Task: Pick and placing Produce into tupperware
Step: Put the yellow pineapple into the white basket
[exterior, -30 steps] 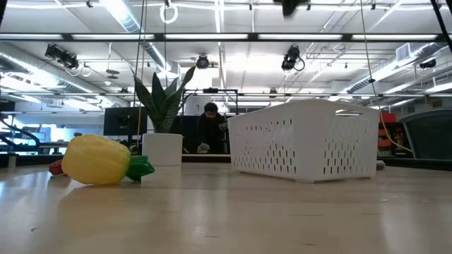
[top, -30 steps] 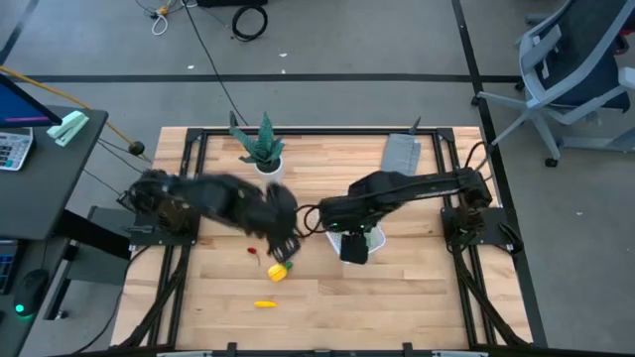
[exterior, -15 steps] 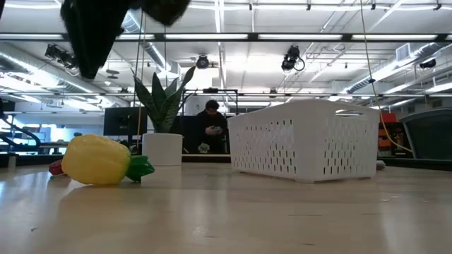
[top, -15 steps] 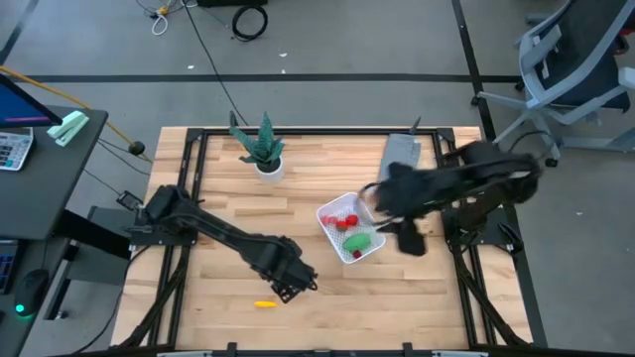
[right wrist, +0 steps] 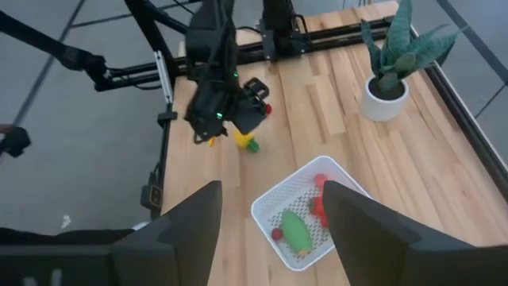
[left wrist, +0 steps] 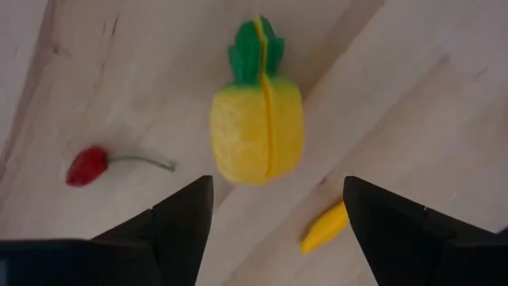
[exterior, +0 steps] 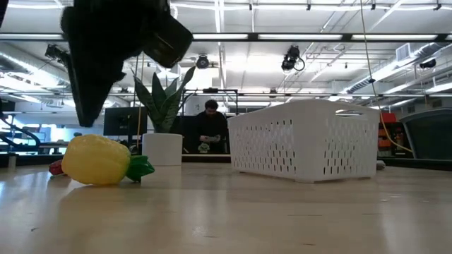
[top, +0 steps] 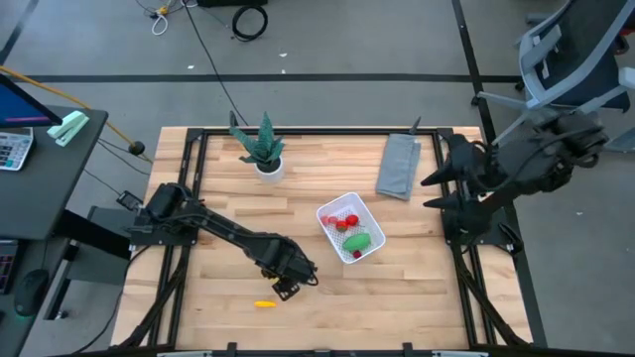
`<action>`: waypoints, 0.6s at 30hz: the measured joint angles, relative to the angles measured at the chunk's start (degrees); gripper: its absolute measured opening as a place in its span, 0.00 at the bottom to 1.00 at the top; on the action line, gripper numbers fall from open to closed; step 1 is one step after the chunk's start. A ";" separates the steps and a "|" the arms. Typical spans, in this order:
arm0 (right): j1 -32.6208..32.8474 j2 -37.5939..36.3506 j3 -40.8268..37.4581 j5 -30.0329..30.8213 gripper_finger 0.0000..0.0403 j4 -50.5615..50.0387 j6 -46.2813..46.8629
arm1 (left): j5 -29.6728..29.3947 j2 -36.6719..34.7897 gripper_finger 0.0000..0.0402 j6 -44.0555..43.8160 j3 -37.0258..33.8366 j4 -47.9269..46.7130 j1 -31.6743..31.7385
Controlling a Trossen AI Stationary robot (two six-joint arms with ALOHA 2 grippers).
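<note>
Fingers (left wrist: 184,226) of my left gripper (left wrist: 274,218) are spread wide and hold nothing, hanging right over the yellow toy pineapple (left wrist: 256,127) on the table (top: 417,288). A small red cherry (left wrist: 87,165) lies just beside it, a thin yellow-orange piece (left wrist: 325,226) on its other side. My right gripper (right wrist: 274,214) sits parted and empty, raised off the table's right edge. The white tupperware (top: 328,210) at mid-table has red pieces (top: 343,222) and a green oblong (top: 359,241) in it.
</note>
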 joint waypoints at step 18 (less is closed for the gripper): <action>0.44 0.55 -0.04 0.00 0.57 0.02 -0.50 | 1.15 -0.04 0.72 2.79 -3.76 7.14 2.20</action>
